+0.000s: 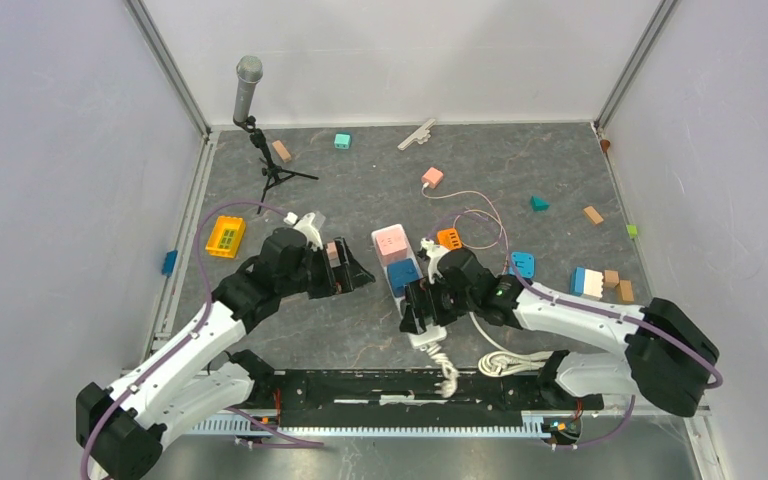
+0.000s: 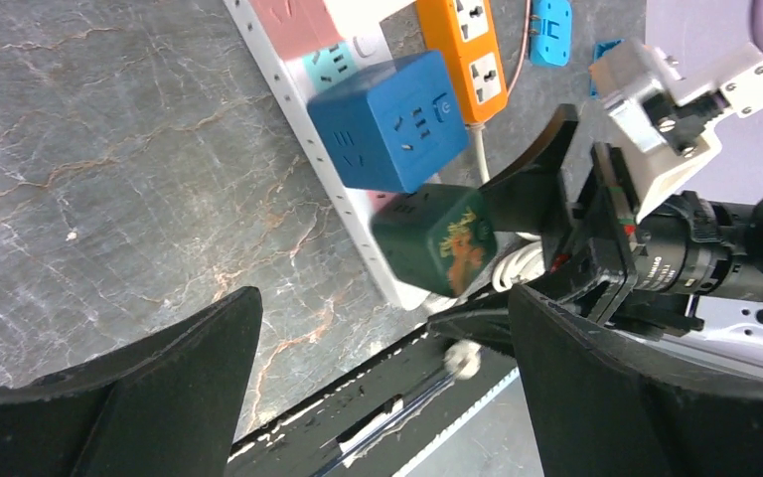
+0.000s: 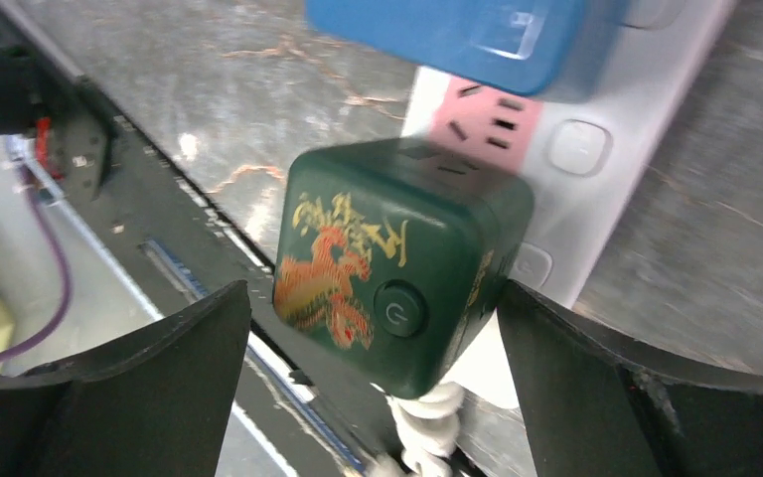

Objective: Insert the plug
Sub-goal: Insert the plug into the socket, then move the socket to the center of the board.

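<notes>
A dark green cube plug [image 3: 397, 268] with a gold-and-red dragon print sits on the near end of the white power strip [image 3: 576, 149], over a pink socket face. My right gripper [image 3: 373, 298] is open around it, the right finger close against its side and the left finger just clear. In the top view the right gripper [image 1: 418, 310] hides the cube. The left wrist view shows the green cube [image 2: 435, 238] below a blue cube [image 2: 397, 119] on the strip [image 2: 303, 99]. My left gripper [image 1: 360, 275] is open and empty, left of the strip.
A pink cube [image 1: 392, 243] and the blue cube [image 1: 403, 272] occupy the strip's far sockets. An orange strip [image 1: 449, 238] lies beside it. The strip's white coiled cable [image 1: 505, 360] runs near the front rail. A microphone stand [image 1: 248, 90], a yellow block [image 1: 226, 236] and small blocks lie around.
</notes>
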You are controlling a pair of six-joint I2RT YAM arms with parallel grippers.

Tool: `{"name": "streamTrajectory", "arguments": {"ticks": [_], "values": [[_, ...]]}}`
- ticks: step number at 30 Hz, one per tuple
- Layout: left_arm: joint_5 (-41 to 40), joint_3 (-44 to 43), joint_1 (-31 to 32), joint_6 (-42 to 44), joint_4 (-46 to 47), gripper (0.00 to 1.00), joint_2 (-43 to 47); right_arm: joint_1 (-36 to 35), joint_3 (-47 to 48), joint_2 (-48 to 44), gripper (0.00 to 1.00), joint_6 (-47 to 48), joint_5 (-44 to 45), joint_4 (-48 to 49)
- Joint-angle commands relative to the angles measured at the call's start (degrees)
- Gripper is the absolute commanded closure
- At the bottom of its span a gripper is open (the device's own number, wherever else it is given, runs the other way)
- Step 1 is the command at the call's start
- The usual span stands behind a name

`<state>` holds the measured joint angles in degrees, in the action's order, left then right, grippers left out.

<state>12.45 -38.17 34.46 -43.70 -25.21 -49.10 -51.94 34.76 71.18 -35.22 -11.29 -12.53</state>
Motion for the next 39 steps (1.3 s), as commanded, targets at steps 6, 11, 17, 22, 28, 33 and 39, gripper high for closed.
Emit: {"name": "streamTrajectory", "arguments": {"ticks": [6, 11, 17, 22, 28, 33, 39], "values": [[4.03, -2.72, -0.69, -1.59, 1.90, 0.00, -2.80, -3.62, 5.01, 11.15, 0.02, -2.94, -13.75, 8.29], [7.34, -1.58, -0.62, -0.51, 1.63, 0.00, -4.36, -2.86, 5.82, 8.47, 0.02, -2.88, -11.50, 7.20], [10.81, 1.23, -0.07, -0.32, 5.08, 0.03, -7.99, 2.09, 1.49, 0.85, 0.02, -0.87, -12.88, 5.23], [11.50, 2.33, 2.62, -0.73, 9.04, 0.09, -13.06, 6.96, 0.59, -4.44, 0.02, 0.97, -13.51, 2.11], [8.88, 3.58, 5.91, -0.24, 10.72, 0.14, -17.91, 11.39, 0.95, -7.17, 0.02, 5.16, -9.94, -0.23], [6.21, 4.66, 7.58, 0.08, 11.61, 0.21, -22.12, 13.10, 4.87, -6.69, 0.02, 10.09, -5.35, -7.31], [1.11, 2.54, 10.58, 1.58, 6.80, 0.26, -25.63, 15.09, 5.28, -7.44, 0.02, 11.48, -2.46, -9.14]]}}
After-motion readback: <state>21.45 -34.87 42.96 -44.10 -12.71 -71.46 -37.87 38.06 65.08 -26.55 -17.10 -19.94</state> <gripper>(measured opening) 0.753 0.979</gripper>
